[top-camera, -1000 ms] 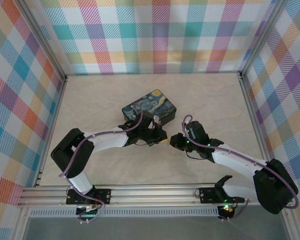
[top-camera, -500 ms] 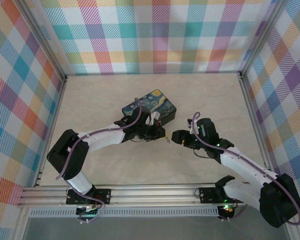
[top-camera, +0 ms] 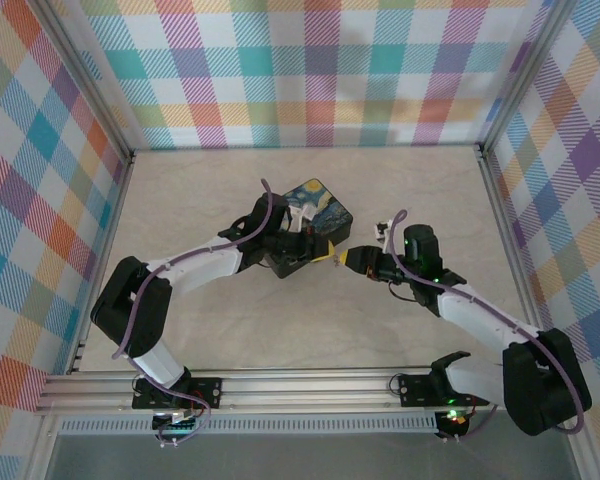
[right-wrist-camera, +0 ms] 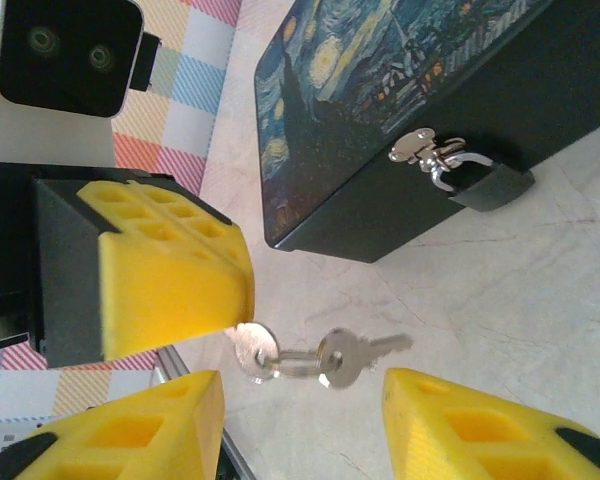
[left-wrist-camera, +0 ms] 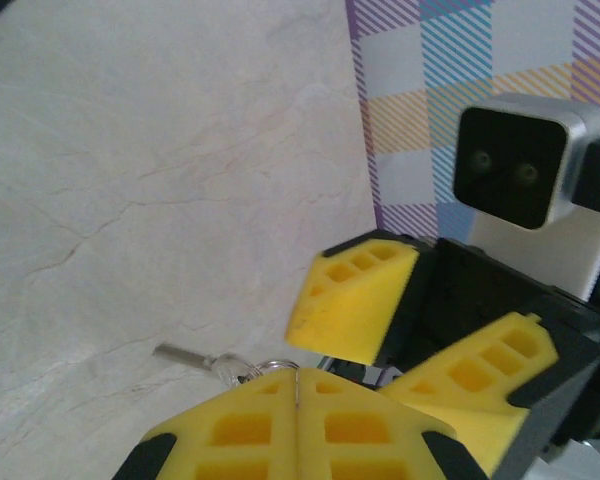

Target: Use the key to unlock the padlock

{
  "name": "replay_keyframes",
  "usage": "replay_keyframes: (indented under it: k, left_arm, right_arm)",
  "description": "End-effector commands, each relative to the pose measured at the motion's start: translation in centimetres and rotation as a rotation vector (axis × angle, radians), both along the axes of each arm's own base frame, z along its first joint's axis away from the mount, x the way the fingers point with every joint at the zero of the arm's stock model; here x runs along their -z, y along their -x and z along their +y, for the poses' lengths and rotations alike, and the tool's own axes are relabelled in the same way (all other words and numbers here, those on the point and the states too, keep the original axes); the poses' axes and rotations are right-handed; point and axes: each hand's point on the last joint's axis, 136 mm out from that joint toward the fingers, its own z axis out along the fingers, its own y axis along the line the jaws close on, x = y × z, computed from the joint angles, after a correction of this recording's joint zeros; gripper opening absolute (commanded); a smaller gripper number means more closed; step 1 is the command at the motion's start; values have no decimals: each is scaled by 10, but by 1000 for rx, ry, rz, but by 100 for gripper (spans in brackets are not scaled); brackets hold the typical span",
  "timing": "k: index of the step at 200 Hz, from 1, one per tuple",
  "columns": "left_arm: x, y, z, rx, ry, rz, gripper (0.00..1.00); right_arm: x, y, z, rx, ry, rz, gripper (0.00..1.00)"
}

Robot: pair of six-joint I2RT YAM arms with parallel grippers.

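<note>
Currently the left jaws are pressed together, their yellow fingers (left-wrist-camera: 240, 430) meeting along a single seam. They are clamped on the key (right-wrist-camera: 248, 345), whose round head sticks out at their tip. A small key ring (right-wrist-camera: 280, 360) links it to a second key (right-wrist-camera: 348, 358). That key lies out past the left tip, its blade pointing away from those jaws.

The right jaws stand apart. In the right wrist view the second key sits in the gap between the two yellow fingers (right-wrist-camera: 480, 430), nearer the right-hand one. Neither finger is seen to touch it. The left wrist view shows the same blade (left-wrist-camera: 190, 354) projecting beyond the closed left tip, above the pale desk (left-wrist-camera: 130, 150).

From above, the two sets of jaws face each other tip to tip, just beside the box (top-camera: 315, 212).

The padlock (right-wrist-camera: 488, 186) hangs from a pale hasp (right-wrist-camera: 420, 150) on the dark side wall of the box. It is beyond the open right jaws and well apart from both keys. Its pale shackle (right-wrist-camera: 446, 172) passes through the hasp. Whether it is latched cannot be told. The padlock's lower edge is close to the desk, but contact cannot be confirmed.
</note>
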Motion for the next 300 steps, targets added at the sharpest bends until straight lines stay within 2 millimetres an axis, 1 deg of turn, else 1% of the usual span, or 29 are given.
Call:
replay_keyframes:
  k: [1,66,97,122,170,180,229,231,256,284,300]
  left_arm:
    - [-29,-1,-2,36,60,-61,0]
    - [-43,-4,-6,49,92,-71,0]
    - [-41,-5,-7,48,95,-66,0]
    - [-41,-5,-8,49,105,-59,0]
    - [-41,-7,-10,45,133,-50,0]
    - [-42,-8,-10,43,138,-50,0]
    - [-42,-10,-6,32,158,-44,0]
    - [-42,-10,-6,32,158,-44,0]
    - [-43,-10,-6,30,164,-45,0]
    - [-41,-11,-5,28,163,-44,0]
    - [-41,-11,-4,26,163,-41,0]
  right_arm:
    - [-27,-7,11,-68,-59,-112,45]
    - [-32,-12,15,-83,-86,-129,42]
    - [-36,-11,16,-100,-112,-131,37]
    - [-37,-11,16,-102,-123,-129,31]
    - [-47,-9,18,-126,-179,-142,28]
    - [-48,-8,18,-126,-186,-140,26]
    - [-57,-8,16,-118,-223,-150,19]
    - [-61,-8,17,-120,-231,-168,19]
    - [-68,-8,16,-117,-256,-183,11]
    - [-69,-8,15,-104,-255,-183,8]
    - [-69,-7,13,-95,-251,-192,4]
